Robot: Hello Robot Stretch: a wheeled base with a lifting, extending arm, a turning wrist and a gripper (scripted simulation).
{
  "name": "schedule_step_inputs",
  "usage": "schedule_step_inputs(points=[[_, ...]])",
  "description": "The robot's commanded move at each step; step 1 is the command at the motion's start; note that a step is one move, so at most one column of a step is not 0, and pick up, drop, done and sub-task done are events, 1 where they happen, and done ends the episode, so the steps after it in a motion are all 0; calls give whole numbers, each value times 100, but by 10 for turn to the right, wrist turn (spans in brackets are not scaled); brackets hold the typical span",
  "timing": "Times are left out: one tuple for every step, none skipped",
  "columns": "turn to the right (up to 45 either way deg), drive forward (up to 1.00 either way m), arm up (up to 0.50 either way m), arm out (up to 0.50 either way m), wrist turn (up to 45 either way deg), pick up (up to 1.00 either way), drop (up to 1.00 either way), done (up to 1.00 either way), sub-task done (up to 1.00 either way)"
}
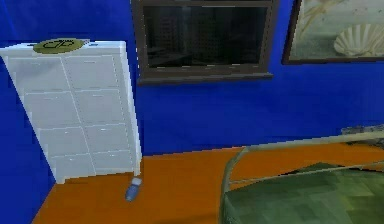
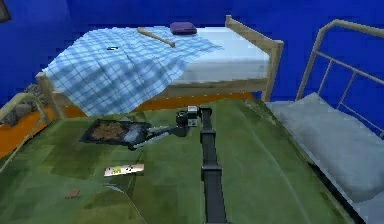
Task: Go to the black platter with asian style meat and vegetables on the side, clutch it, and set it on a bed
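A dark flat platter (image 2: 113,132) with brownish food on it shows over the green bedcover (image 2: 270,170) in the arm side view, left of the middle. My arm (image 2: 209,170) rises from the bottom edge, and my gripper (image 2: 152,131) reaches left from its far end to the platter's right edge. I cannot tell whether it holds the platter, since the bedcover lies right behind it. The same green bed (image 1: 320,190), with its metal frame, fills the forward view's lower right.
A white remote-like thing (image 2: 125,170) and a small brown bit (image 2: 72,193) lie on the green cover. Beyond stands a bed with a blue checked blanket (image 2: 125,62); a grey pillow (image 2: 335,140) is at right. A white dresser (image 1: 78,110) stands on the orange floor (image 1: 180,180).
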Motion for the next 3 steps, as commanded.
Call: schedule_step_inputs(points=[[0,0,0,0,0,0,100,0,0],[0,0,10,0,0,0,0,0,0],[0,0,0,-8,0,0,0,0,0]])
